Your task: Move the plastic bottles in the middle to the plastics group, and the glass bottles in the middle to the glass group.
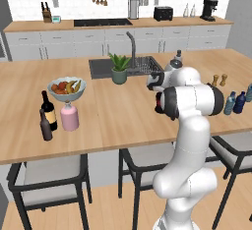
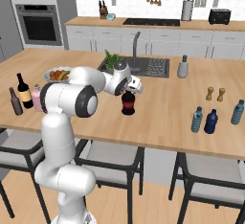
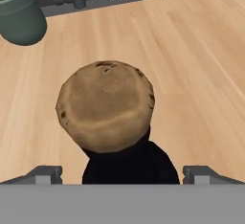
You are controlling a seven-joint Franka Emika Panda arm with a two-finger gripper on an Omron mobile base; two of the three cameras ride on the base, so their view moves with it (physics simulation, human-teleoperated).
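A squat dark glass bottle (image 2: 128,104) with a red label and a cork top (image 3: 105,104) stands mid-counter. My gripper (image 3: 122,175) hangs open just above it, one fingertip (image 3: 45,174) on each side of its shoulders, not touching. In the left base view my arm covers most of that bottle (image 1: 157,107). The glass group, a tall wine bottle (image 2: 23,91) and a slim brown bottle (image 2: 15,102), stands at the left end. The plastics group, blue bottles (image 2: 211,121), stands at the right end. Any plastic bottles in the middle are out of view.
A pink bottle (image 1: 69,117) and a fruit bowl (image 1: 66,89) sit beside the glass group. A potted plant (image 1: 119,69) and the sink (image 1: 142,66) lie behind the squat bottle. Two brown shakers (image 2: 215,94) stand near the blue bottles. Stools line the front edge.
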